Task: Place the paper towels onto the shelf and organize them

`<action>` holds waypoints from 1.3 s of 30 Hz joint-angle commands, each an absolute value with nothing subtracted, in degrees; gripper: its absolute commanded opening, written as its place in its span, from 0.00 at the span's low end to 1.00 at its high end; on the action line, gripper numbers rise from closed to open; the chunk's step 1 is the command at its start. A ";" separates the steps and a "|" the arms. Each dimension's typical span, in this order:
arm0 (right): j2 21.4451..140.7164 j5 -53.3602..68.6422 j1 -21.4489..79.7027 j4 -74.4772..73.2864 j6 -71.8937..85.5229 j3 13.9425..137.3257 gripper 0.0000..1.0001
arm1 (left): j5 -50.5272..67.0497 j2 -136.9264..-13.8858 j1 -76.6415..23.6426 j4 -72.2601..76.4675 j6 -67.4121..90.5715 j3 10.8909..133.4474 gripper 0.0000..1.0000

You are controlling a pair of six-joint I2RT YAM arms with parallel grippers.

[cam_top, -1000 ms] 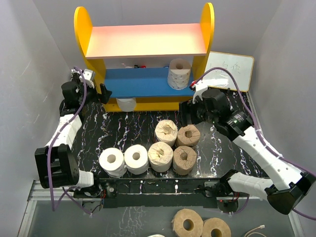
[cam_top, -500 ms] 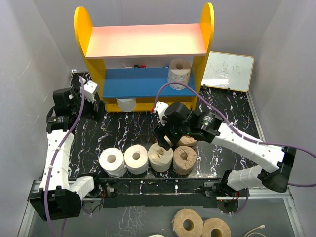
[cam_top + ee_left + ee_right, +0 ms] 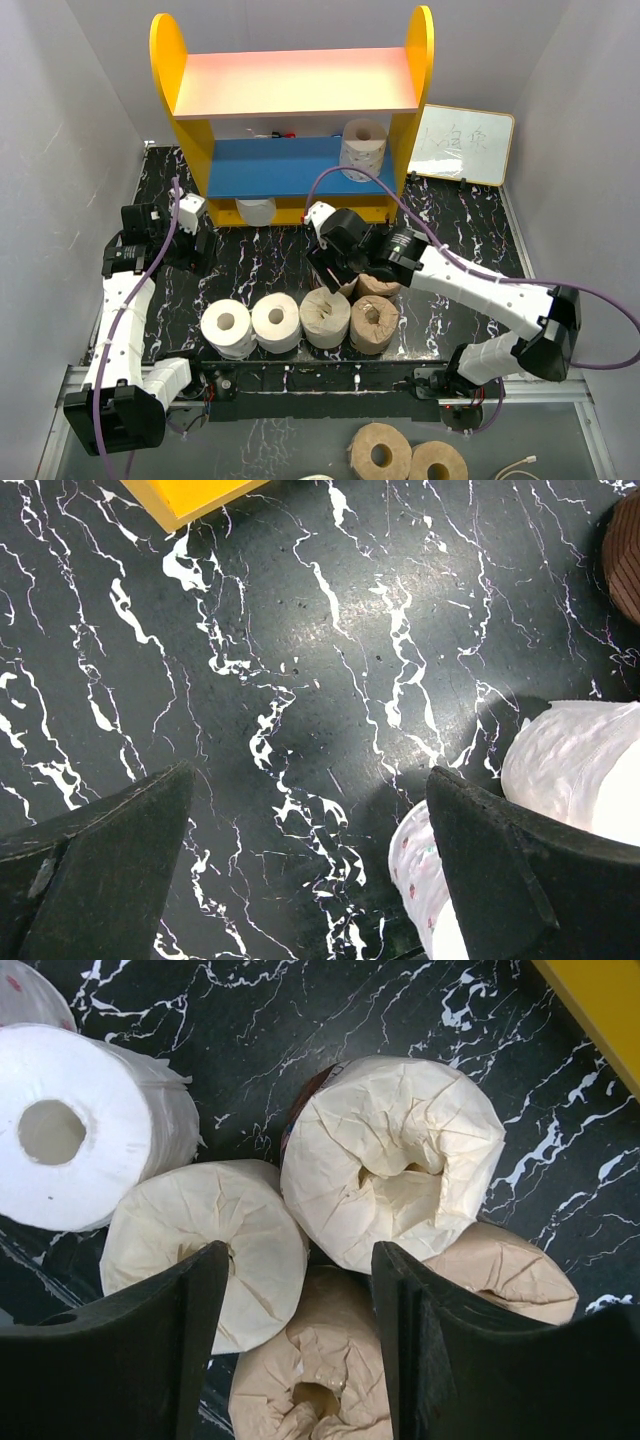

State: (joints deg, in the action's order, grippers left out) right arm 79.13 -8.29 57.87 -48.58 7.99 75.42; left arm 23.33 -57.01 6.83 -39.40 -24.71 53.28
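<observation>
Paper towels (image 3: pixel 325 318) are next: the right pincer (image 3: pixel 300 1260) was brought back from the shelf (image 3: pixel 290 165) and is spread over a tan roll (image 3: pixel 392 1160). The left pincer (image 3: pixel 310 780) is spread too.

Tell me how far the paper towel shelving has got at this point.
Done: one wrapped roll stands on the blue lower board of the shelf; a white roll sits beneath that board. In hand: nothing is gripped. The right gripper is open over a tan roll; the left gripper is open and empty. Left: six rolls wait on the table, and the pink upper board is bare.
</observation>
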 commanded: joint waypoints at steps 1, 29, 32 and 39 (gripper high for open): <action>80.91 -9.64 57.86 -45.42 9.89 74.90 0.55 | 21.75 -56.87 6.68 -38.87 -23.01 53.44 0.99; 97.73 -25.57 62.40 -56.07 12.00 87.14 0.42 | 19.51 -55.60 7.31 -35.84 -22.16 50.07 0.99; 97.59 -25.35 62.40 -55.59 12.02 86.91 0.43 | 19.51 -55.47 7.30 -35.71 -22.17 49.79 0.99; 97.30 -22.19 62.40 -53.34 12.20 85.08 0.44 | 19.07 -55.43 7.32 -35.29 -22.15 49.66 0.99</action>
State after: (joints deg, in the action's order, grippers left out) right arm 98.10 -22.85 62.37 -55.68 11.09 84.14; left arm 19.46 -56.49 7.01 -35.62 -22.48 50.04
